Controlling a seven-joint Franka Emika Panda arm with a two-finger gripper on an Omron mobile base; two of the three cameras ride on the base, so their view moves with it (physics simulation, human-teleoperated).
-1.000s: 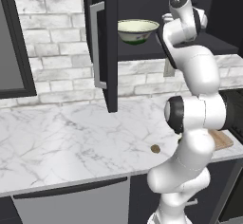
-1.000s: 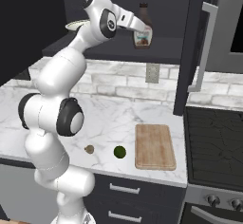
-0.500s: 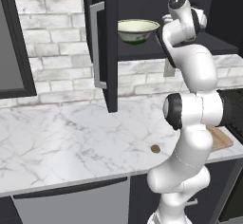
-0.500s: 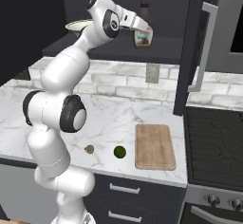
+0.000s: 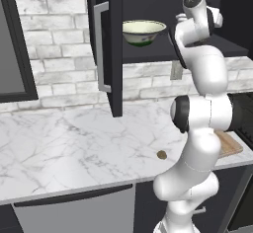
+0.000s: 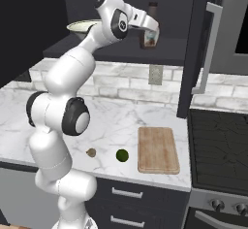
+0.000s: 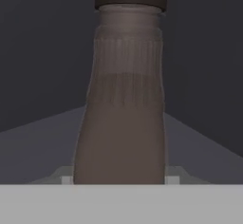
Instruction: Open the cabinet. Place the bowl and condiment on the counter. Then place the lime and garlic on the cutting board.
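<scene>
Black cabinet [image 5: 106, 54] doors stand open in the left base view, and the bowl [image 5: 143, 32] sits upright on the dark shelf inside, well left of the arm's raised wrist. Down on the marble counter [image 5: 64, 143] lies the small brown garlic [image 5: 161, 154], apart from the end of the cutting board [image 5: 230, 145] that shows behind the arm.

From the right base view the gripper [image 6: 151, 33] reaches into the cabinet at shelf height and meets the bottle [image 6: 151, 26], which stands upright, long axis vertical, cap at the top and pale label facing out. The lime [image 6: 122, 155] and garlic wait on the counter just left of the board, not on it.

Looking along the hand, the bottle fills the middle, its brown body rising straight to the dark cap, with a pale fingertip [image 7: 66, 178] close at each side of its base. The jaws look part-way in around the bottle; whether they have actually pinched it I cannot tell.

The step in hand seems to be taking the bottle. To do it well, I would close squarely on the lower body, wait for a firm hold, then lift a little before drawing straight back, keeping the bottle upright so it clears the shelf edge and the door, and set it down on bare counter away from the board.
</scene>
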